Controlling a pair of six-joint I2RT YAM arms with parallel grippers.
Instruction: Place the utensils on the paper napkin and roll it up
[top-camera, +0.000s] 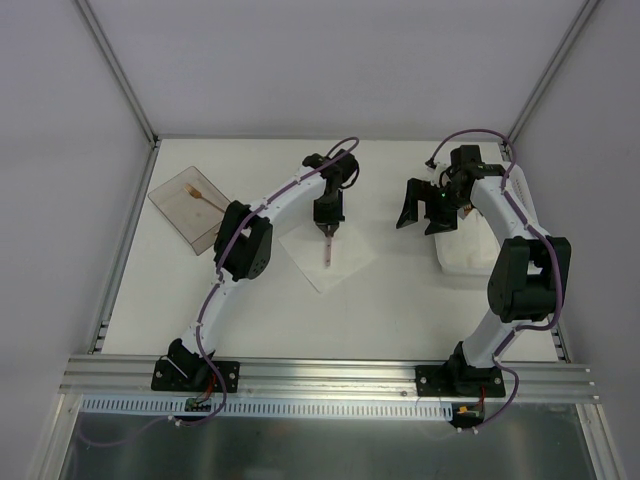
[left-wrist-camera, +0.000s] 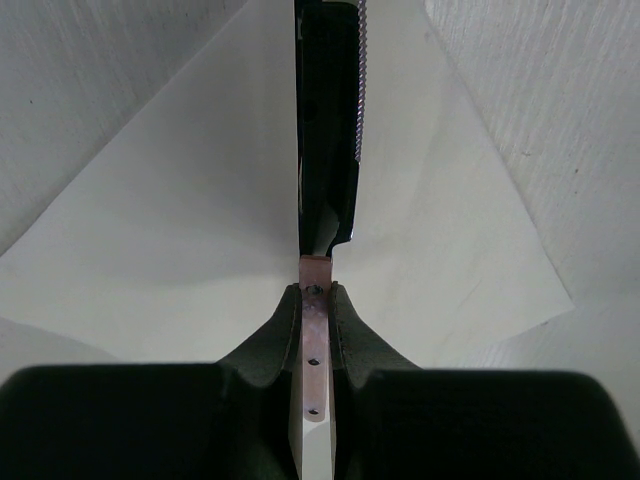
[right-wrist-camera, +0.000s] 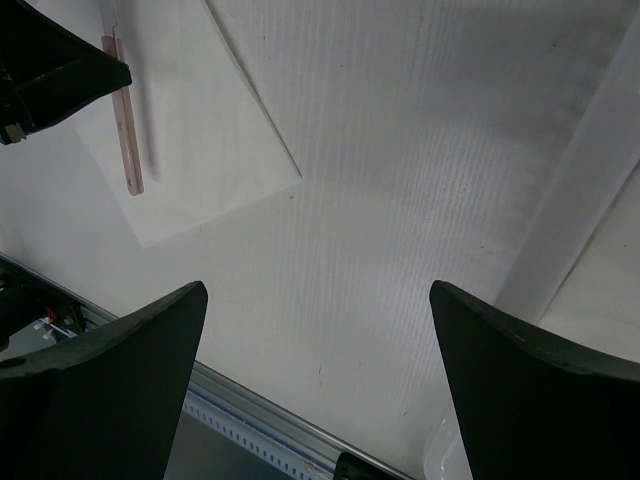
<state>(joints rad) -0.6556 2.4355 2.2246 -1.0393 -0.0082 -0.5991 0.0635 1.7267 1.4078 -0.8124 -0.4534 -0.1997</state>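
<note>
Holding a copper knife (left-wrist-camera: 314, 340) by its handle, my left gripper (top-camera: 327, 228) hangs over the paper napkin (top-camera: 352, 258) with its jaws pinched narrow on the metal. The serrated blade points away along the sheet. I can't tell if the knife touches the paper yet; its shadow lies just beside it. My call: bring it down flat near the napkin's middle and let go gently. The sheet looks thin and will likely slide or wrinkle if dragged.

The right gripper (right-wrist-camera: 315, 290) is spread wide and empty, well apart from the napkin, near the white basket (top-camera: 465, 255). A fork (top-camera: 200, 192) waits in the clear box (top-camera: 185, 222) at far left.

The table (top-camera: 400, 300) is white, matte and finely ribbed. Plain grey walls surround it, and an aluminium rail (top-camera: 330, 375) runs along the near edge.
</note>
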